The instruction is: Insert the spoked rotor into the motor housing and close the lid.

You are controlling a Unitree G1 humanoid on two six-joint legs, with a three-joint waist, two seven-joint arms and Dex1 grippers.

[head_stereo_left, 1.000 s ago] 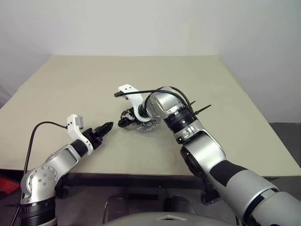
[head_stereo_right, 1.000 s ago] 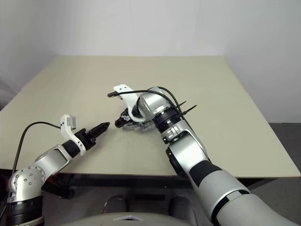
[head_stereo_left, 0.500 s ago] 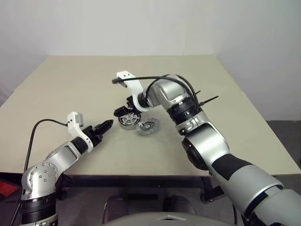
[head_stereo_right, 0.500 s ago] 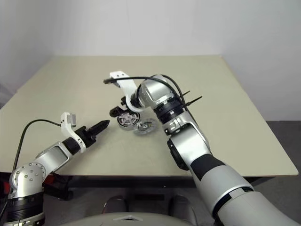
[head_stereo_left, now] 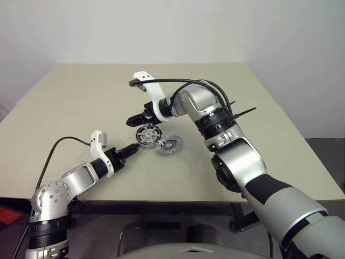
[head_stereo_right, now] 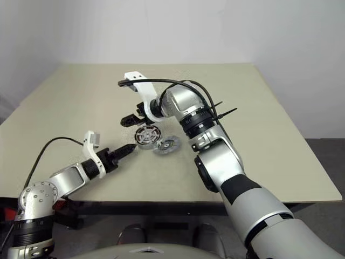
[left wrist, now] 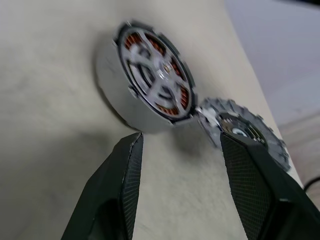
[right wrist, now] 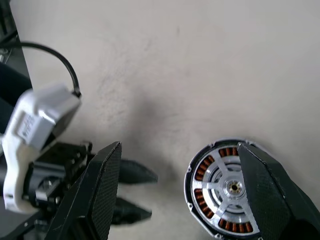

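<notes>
A: Where does the job stand?

B: I'd judge the first half is done. The motor housing (head_stereo_left: 147, 135), a round silver shell with a ring of copper-brown windings, sits on the beige table (head_stereo_left: 259, 140), and the spoked rotor (left wrist: 156, 76), a silver wheel with curved spokes and a dark rim, looks seated inside it, the windings showing between the spokes.

A: And the lid?

B: The lid (head_stereo_left: 169, 144), a flat silver-grey disc with a dark, greenish centre, lies on the table just to the right of the housing, its edge at or touching the housing's rim. It is not on yet.

A: What are the grippers doing?

B: The right gripper (head_stereo_left: 137, 119) hovers just above the housing's far side with its black fingers spread wide and nothing between them. The left gripper (head_stereo_left: 131, 150) is low on the housing's near left side, fingers parted, empty, pointing at the housing and the lid.

A: So the next move?

B: Probably bringing both grippers in on the housing. The lid lies flat against the table, so its grasp later needs care, then centring over the housing before pressing down.
</notes>
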